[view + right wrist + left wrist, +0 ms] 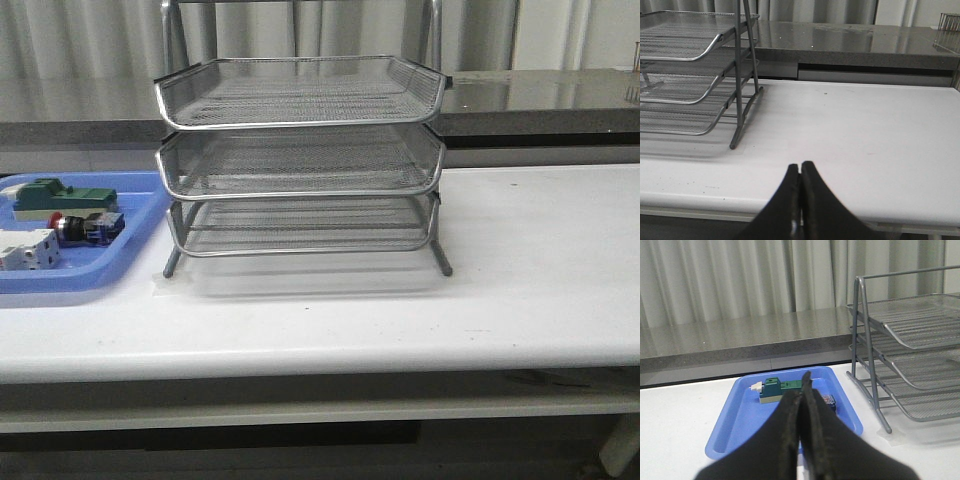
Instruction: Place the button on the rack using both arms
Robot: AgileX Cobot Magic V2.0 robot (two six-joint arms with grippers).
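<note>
- Left wrist view: the left gripper (801, 390), fingers pressed together and holding nothing, hides most of the button (828, 401) just beyond its tips in the blue tray (735, 425) (red cap unseen).
- Right gripper (800, 172), likewise closed and empty, hangs well apart from the rack (700, 75), whose far side is cut off.

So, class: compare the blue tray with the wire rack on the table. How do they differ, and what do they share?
The blue tray is solid plastic; the rack is silver wire mesh you can see through. The blue tray is one shallow level lying flat on the table; the rack stacks three tiers on a frame with legs. The blue tray holds the button and blocks; the rack's tiers look empty. Both sit on the white table.
</note>
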